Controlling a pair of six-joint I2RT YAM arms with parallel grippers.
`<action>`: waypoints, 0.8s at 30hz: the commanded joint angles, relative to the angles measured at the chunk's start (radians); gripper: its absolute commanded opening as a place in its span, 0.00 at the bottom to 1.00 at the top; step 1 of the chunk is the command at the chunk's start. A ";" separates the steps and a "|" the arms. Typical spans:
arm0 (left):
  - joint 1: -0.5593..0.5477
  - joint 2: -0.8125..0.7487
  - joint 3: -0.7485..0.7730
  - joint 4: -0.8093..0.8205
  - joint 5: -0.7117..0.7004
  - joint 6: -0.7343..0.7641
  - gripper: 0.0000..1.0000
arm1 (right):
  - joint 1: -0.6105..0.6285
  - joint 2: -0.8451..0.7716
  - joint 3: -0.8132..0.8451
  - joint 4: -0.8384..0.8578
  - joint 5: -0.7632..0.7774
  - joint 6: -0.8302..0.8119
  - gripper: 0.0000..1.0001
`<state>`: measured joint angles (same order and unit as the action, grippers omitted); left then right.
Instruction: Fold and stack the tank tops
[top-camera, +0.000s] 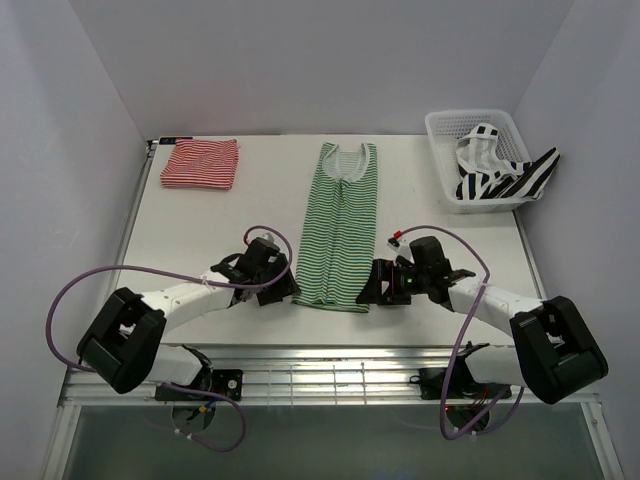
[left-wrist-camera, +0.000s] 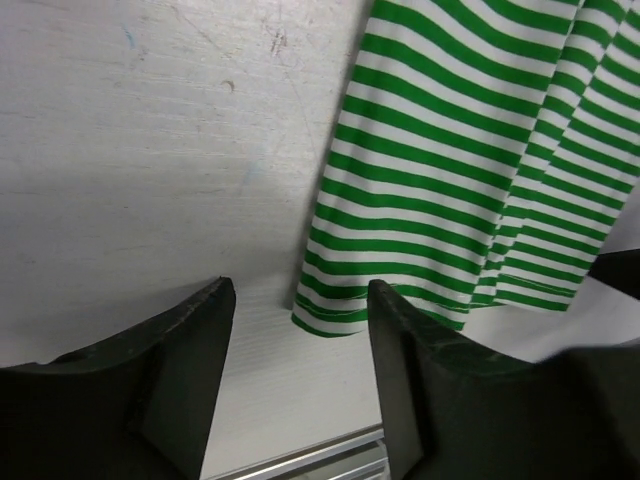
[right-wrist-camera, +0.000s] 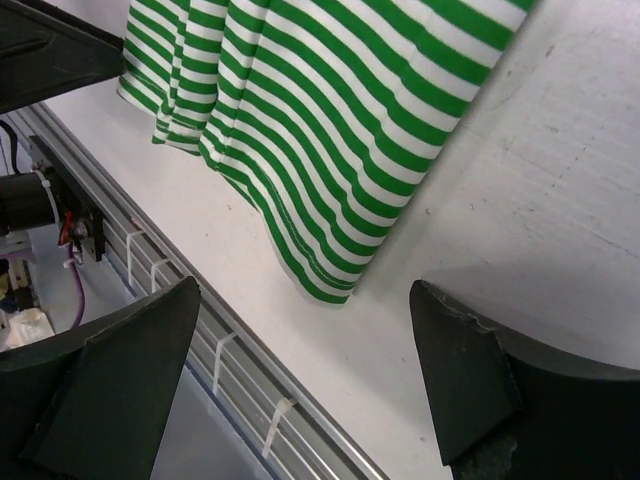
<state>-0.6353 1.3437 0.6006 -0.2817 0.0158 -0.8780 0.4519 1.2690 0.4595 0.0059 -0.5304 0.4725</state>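
hem of green-striped top lies between left tool and right tool.

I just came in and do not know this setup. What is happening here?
Two robot arms are working on the green-and-white tank top, which lies lengthwise in the middle of the table, folded narrow. The left gripper and the right gripper sit at its two near hem corners, both open, holding nothing. The red-and-white tank top lies folded at the far left corner. The black-and-white tank top lies crumpled in the white basket at the far right, not yet folded.
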 joint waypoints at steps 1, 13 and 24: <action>0.005 0.017 -0.045 0.048 0.062 0.014 0.63 | 0.028 -0.014 -0.041 0.083 0.021 0.110 0.91; 0.005 0.052 -0.090 0.127 0.101 -0.032 0.39 | 0.064 0.084 -0.084 0.109 0.116 0.179 0.71; 0.005 0.086 -0.073 0.145 0.156 -0.010 0.00 | 0.094 0.107 -0.051 0.008 0.204 0.186 0.38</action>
<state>-0.6300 1.4071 0.5358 -0.0944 0.1505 -0.9138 0.5320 1.3437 0.4126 0.1371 -0.4141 0.6701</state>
